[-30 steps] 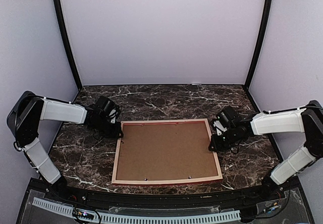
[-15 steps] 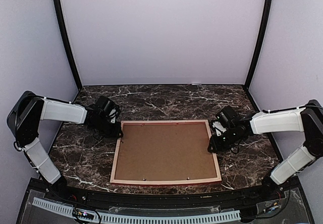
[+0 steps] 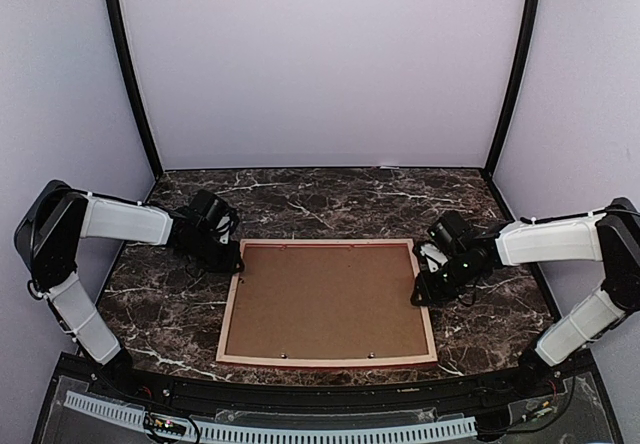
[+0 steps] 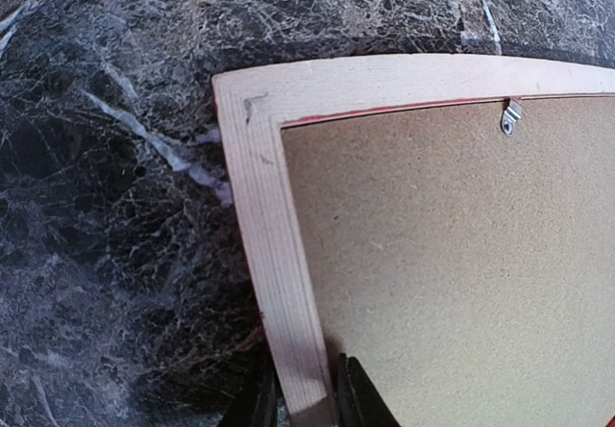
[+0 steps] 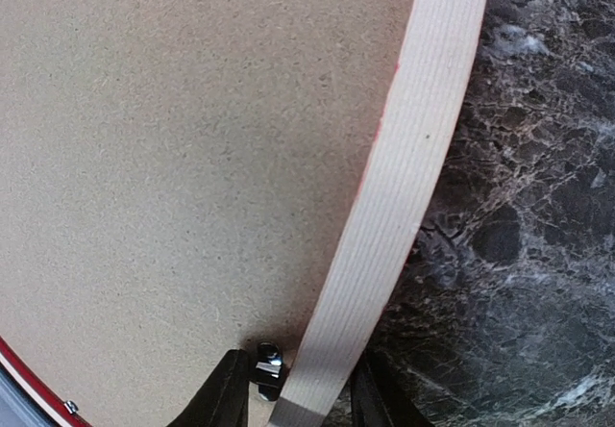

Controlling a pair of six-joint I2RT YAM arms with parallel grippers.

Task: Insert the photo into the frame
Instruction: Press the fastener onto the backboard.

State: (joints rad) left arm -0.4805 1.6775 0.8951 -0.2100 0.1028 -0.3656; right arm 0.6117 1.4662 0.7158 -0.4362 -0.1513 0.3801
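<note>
Face-down frame (image 3: 229, 309), backing board (image 3: 325, 299) in: left gripper (image 4: 306, 406) clamped its upper-left rail, right gripper (image 5: 298, 396) straddled the right rail, jaws apart; releasing seemed next.

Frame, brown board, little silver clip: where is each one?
The frame (image 4: 269, 225): left wrist view, on its pale wooden side rail.
The brown board (image 3: 325, 299): top external view, the board's middle.
The silver clip (image 4: 511, 116): left wrist view, on its metal tab.

The fingers (image 4: 363, 400) clamp the frame (image 4: 274, 244) rail — backing board (image 4: 452, 273) inside.
</note>
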